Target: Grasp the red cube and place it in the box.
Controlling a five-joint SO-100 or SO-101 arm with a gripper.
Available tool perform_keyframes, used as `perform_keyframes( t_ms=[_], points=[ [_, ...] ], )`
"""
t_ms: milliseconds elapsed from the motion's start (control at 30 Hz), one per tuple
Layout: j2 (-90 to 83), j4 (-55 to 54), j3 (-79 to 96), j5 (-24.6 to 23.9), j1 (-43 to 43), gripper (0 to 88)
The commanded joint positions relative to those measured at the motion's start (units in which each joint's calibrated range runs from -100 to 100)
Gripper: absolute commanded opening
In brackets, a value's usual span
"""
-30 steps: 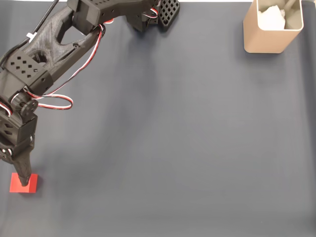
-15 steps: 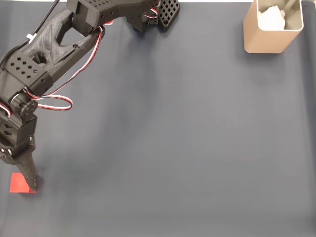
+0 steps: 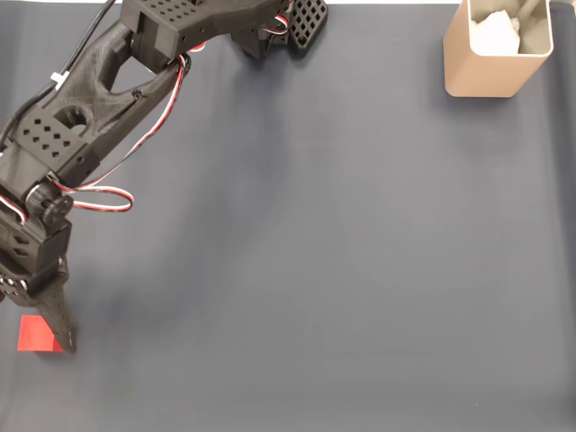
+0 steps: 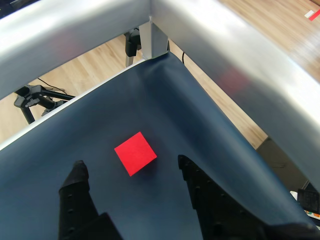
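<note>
- The box [image 3: 497,52], holding something white [image 3: 495,31], stands at the bench's [image 3: 342,270] far right corner in the fixed view.
- The arm [image 3: 99,99] stretches down the left edge.
- The gripper [image 4: 132,167] hangs spread above the red cube [image 4: 135,153], near the left front corner, touching nothing.

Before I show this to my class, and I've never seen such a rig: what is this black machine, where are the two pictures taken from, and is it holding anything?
It is a small black robot arm ending in a two-finger gripper. The fixed view looks down on a dark mat; the wrist view comes from a camera riding on the arm, looking past its fingers. On the mat lie a red cube near the left edge and a tan box at top right, with something white inside. The gripper is open, its fingers either side of the cube without touching it, so nothing is held.
</note>
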Motion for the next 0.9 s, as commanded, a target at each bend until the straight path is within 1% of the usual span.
perform_keyframes(
  t_ms=[0, 533, 867],
  points=[
    [-0.33, -2.05, -1.02, 0.29, -0.64, 41.4],
    [-0.07, -2.87, 0.9, -0.24, -2.06, 41.5],
    [-4.66, -2.87, 7.56, -1.12, -3.48, 41.2]
  ],
)
